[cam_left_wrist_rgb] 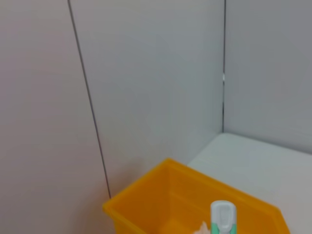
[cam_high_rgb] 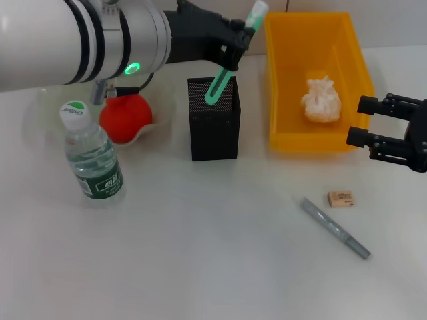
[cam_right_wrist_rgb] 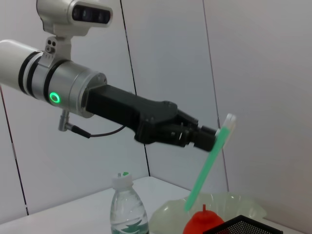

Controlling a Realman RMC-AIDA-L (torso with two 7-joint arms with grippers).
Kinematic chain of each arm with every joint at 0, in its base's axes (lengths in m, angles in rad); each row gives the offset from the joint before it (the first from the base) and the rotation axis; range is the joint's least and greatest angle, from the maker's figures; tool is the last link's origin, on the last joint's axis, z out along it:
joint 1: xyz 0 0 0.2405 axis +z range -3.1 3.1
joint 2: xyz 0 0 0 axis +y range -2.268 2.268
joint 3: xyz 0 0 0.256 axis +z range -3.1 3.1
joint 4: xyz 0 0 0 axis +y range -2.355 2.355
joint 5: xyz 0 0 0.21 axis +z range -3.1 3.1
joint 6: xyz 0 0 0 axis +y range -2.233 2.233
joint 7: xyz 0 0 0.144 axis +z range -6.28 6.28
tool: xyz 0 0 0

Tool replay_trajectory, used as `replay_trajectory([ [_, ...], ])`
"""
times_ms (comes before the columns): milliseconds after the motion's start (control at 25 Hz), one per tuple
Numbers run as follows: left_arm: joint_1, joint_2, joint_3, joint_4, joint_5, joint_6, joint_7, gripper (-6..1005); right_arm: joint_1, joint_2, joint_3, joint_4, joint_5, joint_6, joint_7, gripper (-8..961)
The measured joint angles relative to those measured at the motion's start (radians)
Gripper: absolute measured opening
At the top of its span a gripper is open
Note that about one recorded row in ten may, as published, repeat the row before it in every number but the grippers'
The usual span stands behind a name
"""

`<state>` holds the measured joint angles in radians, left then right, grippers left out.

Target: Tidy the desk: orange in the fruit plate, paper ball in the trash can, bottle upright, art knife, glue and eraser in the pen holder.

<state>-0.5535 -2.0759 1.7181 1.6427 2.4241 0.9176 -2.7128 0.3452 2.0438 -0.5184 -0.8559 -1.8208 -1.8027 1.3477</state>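
Observation:
My left gripper (cam_high_rgb: 235, 52) is shut on the green glue (cam_high_rgb: 223, 73), which tilts with its lower end above the black mesh pen holder (cam_high_rgb: 213, 130). The glue's white cap (cam_left_wrist_rgb: 223, 217) shows in the left wrist view. The orange (cam_high_rgb: 125, 117) lies in the translucent fruit plate (cam_high_rgb: 155, 123). The bottle (cam_high_rgb: 90, 157) stands upright at the left. The paper ball (cam_high_rgb: 320, 100) rests in the yellow trash can (cam_high_rgb: 283, 80). The eraser (cam_high_rgb: 340, 198) and the grey art knife (cam_high_rgb: 333, 228) lie on the desk at the front right. My right gripper (cam_high_rgb: 365, 121) hovers open by the can's right corner.
The right wrist view shows the left gripper (cam_right_wrist_rgb: 200, 136) with the glue (cam_right_wrist_rgb: 209, 161) above the pen holder (cam_right_wrist_rgb: 243, 225), beside the orange (cam_right_wrist_rgb: 202, 222) and bottle (cam_right_wrist_rgb: 127, 209). Grey wall panels stand behind the trash can (cam_left_wrist_rgb: 146, 204).

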Motion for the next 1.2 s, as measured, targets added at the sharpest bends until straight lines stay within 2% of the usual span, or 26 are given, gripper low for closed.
replay_trajectory([
  [320,0.056,0.002,0.023,-0.028,-0.069,-0.150,0.064,105,-0.003,0.004,0.000,0.000,0.000,0.000,0.001,596],
  [480,0.060,0.003,0.025,-0.050,-0.088,-0.185,0.073,105,-0.005,0.004,0.000,0.000,0.000,0.000,0.003,596],
  [760,0.060,0.001,0.061,-0.177,-0.270,-0.339,0.232,105,-0.001,0.004,0.000,0.000,0.001,0.000,0.007,595],
  [1200,0.063,0.001,0.123,-0.257,-0.304,-0.496,0.299,105,0.004,0.007,0.000,0.005,0.002,0.008,0.008,594],
])
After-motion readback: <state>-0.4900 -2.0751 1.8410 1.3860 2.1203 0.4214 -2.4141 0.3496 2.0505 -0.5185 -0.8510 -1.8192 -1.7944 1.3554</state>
